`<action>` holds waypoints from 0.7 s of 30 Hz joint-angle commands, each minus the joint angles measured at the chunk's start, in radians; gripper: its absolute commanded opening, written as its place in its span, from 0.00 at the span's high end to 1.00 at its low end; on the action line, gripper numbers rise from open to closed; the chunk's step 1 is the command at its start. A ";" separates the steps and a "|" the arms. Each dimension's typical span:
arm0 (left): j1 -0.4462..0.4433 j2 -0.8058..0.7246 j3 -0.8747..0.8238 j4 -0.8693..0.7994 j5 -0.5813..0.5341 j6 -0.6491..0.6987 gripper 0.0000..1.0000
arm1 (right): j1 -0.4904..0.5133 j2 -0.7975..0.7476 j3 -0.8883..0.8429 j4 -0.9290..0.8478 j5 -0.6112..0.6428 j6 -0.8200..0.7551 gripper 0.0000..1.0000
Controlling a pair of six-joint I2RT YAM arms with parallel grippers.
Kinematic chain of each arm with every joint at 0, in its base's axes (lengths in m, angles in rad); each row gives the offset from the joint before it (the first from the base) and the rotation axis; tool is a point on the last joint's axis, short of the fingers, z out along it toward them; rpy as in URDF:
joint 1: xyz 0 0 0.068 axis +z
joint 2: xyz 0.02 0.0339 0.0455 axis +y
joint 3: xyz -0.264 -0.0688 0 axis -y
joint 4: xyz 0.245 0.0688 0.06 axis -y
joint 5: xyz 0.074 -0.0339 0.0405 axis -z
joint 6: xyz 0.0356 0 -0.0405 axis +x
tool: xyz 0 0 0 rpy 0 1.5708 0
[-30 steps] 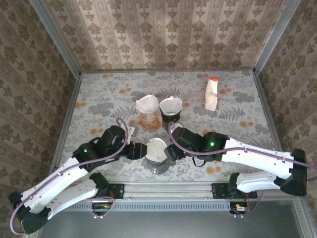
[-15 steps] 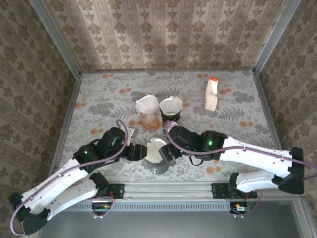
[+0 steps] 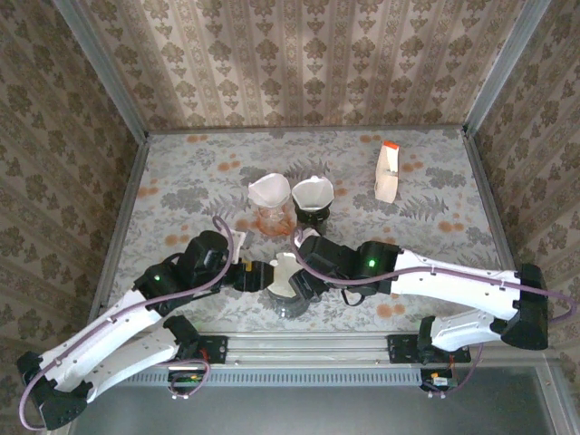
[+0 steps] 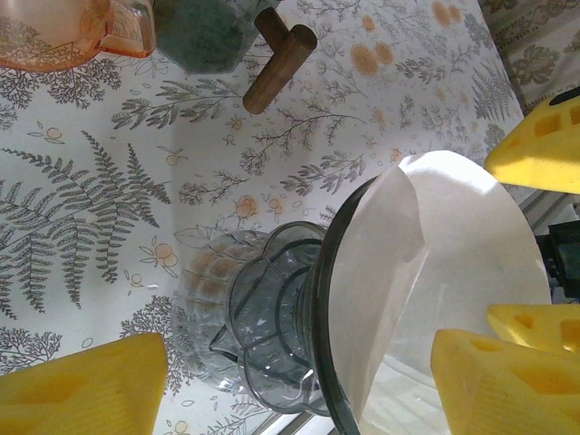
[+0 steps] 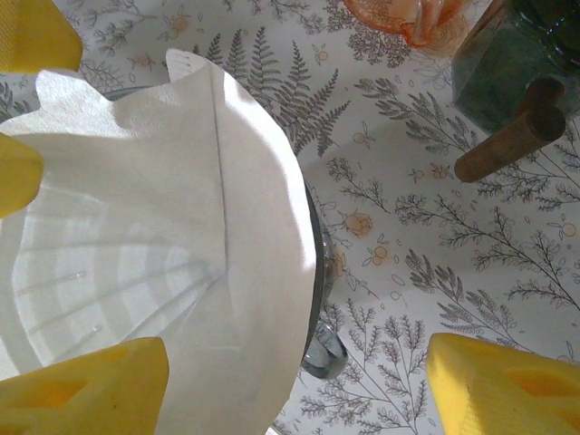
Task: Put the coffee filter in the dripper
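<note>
Patterned wallpaper (image 3: 299, 63) closes in a bench (image 3: 181, 172) covered with a fern-and-flower print. At the near edge, about midway between the two arms, stands a clear grey glass dripper (image 4: 263, 335). The coffee filter (image 5: 163, 245) sits inside it, opened into a cone. The paper's wavy edge stands above the rim, with a fold line running down toward the bottom.

The left arm (image 3: 118, 317) reaches in from the left. Its jaws are apart, with the yellow fingers (image 4: 82, 385) on either side of the dripper and a strip of bench showing between one finger and the glass. The right arm (image 3: 453, 285) comes in from the right and hangs over the dripper. Its jaws are also apart, with one yellow finger (image 5: 82, 390) in front of the paper and the other over bare bench. Whether that finger touches the paper I cannot tell.

Farther back stands an orange dripper (image 3: 272, 219), and just beside it to the right is a dark dripper (image 3: 313, 216) with a wooden handle (image 4: 279, 59). Each of these two has white paper in it. At the far right, well apart, stands a white carton (image 3: 388, 172) with an orange top.
</note>
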 commanded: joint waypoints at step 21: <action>0.021 -0.018 -0.019 0.021 0.012 0.005 0.38 | -0.045 0.181 0.177 -0.116 -0.052 -0.034 0.11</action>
